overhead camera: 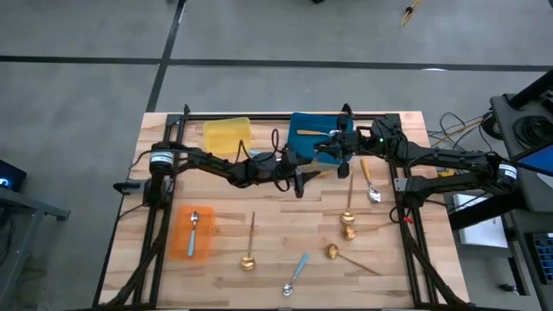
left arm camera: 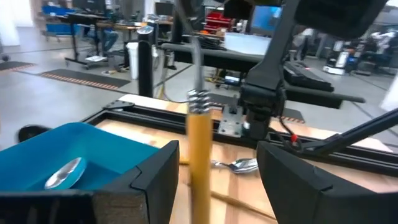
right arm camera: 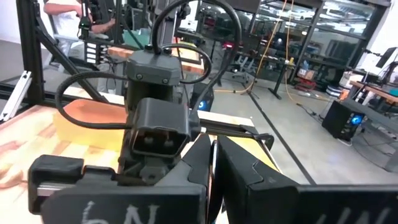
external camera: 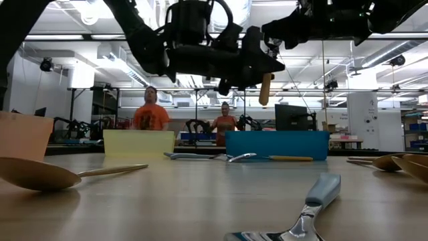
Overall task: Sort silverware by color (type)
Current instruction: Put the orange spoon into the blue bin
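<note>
An orange-handled spoon (left arm camera: 199, 162) hangs upright in the air, handle (external camera: 266, 88) downward and silver stem upward. My left gripper (left arm camera: 217, 149) is open above the table's middle (overhead camera: 300, 183); its fingers stand on either side of the hanging handle without touching it. My right gripper (right arm camera: 213, 146) is shut beside the blue tray (overhead camera: 335, 154) and points at the left gripper. Other spoons lie loose on the near half of the table: gold ones (overhead camera: 249, 250) (overhead camera: 347, 216) (overhead camera: 333, 251), a blue-handled one (overhead camera: 296, 272), and one by the right edge (overhead camera: 371, 187). My right gripper holds the orange-handled spoon by the upper, silver end of its stem (left arm camera: 194, 68), fingers level and coming from the table's right. The pinch itself is hidden by the fingers (right arm camera: 239, 180) and lies above the left wrist picture. The spoon hangs clear of the table, handle down.
Three trays stand on the table: a yellow one (overhead camera: 227, 134) and a blue one (overhead camera: 302, 121) at the far edge, the blue holding an orange-handled spoon (overhead camera: 308, 132), and an orange one (overhead camera: 183, 246) near left holding a spoon (overhead camera: 194, 220). Two people (external camera: 150, 115) (external camera: 224, 122) stand beyond the table.
</note>
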You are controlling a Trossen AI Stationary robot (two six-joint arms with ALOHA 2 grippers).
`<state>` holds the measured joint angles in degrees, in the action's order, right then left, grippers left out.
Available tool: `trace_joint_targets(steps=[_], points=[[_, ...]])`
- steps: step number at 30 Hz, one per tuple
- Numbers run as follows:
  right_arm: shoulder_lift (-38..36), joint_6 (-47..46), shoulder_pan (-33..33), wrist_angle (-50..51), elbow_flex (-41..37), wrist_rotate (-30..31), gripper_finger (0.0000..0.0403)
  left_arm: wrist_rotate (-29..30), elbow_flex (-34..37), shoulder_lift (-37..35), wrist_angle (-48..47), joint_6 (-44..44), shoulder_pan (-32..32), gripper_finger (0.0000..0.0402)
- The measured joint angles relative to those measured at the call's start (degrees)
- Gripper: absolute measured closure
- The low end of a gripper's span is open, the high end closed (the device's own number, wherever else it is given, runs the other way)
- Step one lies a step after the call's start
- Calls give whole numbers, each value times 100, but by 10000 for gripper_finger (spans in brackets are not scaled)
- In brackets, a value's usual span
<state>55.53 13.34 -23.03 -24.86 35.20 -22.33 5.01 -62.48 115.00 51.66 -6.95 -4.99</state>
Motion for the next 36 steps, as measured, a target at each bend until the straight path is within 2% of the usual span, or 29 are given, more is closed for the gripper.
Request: trace_joint_targets(steps=[3, 6, 13, 14, 26, 31, 36], points=[[0, 4, 0, 2, -21, 7, 392, -113, -53, 18, -91, 19, 0, 218], [0, 15, 2, 5, -32, 22, 391, -112, -28, 1, -129, 35, 0, 251], [0, 42, 4, 19, -39, -8, 390, -64, 15, -17, -166, -11, -17, 377], [0, 91, 4, 18, -39, -14, 390, -64, 18, -18, -166, -46, -30, 384], [-2, 166, 0, 206, -39, 150, 384, 0, 26, -129, -438, -417, -49, 385], [0, 107, -7, 292, -39, 265, 340, 143, 26, -294, -669, -427, -44, 385], [0, 187, 0, 423, -39, 827, 282, 207, 26, -427, -1022, -516, -55, 385]])
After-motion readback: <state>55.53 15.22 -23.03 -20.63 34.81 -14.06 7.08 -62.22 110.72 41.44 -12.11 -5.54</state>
